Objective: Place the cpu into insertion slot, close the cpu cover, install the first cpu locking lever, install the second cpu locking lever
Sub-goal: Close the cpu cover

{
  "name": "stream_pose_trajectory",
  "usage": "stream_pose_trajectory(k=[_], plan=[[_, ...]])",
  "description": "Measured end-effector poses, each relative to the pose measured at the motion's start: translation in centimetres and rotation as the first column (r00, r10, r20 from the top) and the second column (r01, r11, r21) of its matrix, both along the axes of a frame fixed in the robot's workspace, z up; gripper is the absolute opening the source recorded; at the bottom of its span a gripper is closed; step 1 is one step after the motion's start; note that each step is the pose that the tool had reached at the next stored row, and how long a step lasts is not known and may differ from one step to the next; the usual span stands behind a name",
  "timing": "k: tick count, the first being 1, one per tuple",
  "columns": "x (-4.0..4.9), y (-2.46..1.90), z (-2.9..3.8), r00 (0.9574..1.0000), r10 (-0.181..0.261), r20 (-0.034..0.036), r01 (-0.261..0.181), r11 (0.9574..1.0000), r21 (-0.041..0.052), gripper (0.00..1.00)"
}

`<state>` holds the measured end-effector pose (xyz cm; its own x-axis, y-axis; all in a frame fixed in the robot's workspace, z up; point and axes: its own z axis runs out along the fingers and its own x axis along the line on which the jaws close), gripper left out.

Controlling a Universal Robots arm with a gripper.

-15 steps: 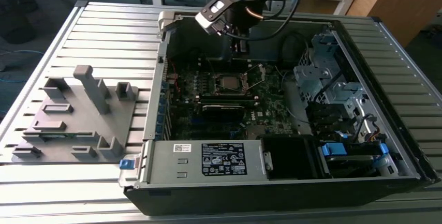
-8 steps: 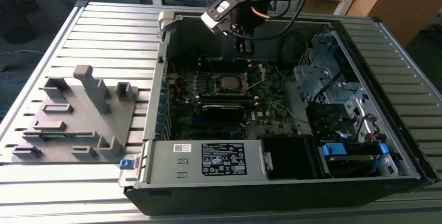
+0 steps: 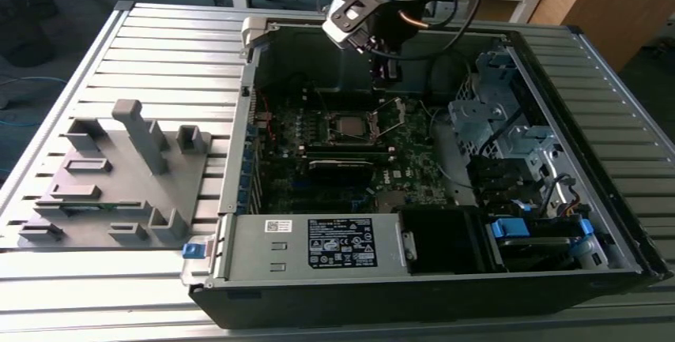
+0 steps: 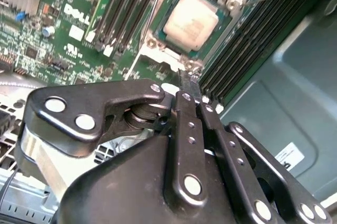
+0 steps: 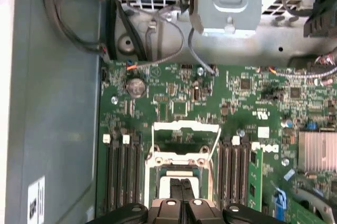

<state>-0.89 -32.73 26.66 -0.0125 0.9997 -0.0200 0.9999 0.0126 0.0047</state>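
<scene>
**Exterior view, upper centre of the frame.** The gripper (image 3: pixel 385 80) hangs inside the open computer case (image 3: pixel 316 298), over the green motherboard (image 5: pixel 237 103). You find the insertion slot (image 4: pixel 230 3) just below the gripper in that frame, a little toward the exterior view's left.

**Both wrist views.** The fingers are drawn together side by side, with nothing visible between them.

**Second wrist view.** The cpu (image 4: pixel 190 22) lies flat in the slot, pale metal top up, with its green margin showing all round.

**First wrist view.** The cpu cover (image 5: pixel 185 126) is not down. It stands raised at the edge of the slot that lies beyond the fingertips, and you can see the board through its cut-out. Its free edge runs crosswise to the line of the closed fingers, which point toward it across the slot. You cannot tell how high the tips ride above the chip, or whether they touch any metal. Judged from this, the chip is seated and the cover is not yet closed.
</scene>
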Motion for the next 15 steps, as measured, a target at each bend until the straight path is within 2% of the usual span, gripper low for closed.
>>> stream_pose_trajectory(k=[4,15], plan=[[0.66,0.06,-0.02,1.0,0.0,0.0,0.0,1.0,0.0,0.11],[0.88,0.07,-0.04,1.0,0.0,0.0,0.0,1.0,-0.0001,0.11]])
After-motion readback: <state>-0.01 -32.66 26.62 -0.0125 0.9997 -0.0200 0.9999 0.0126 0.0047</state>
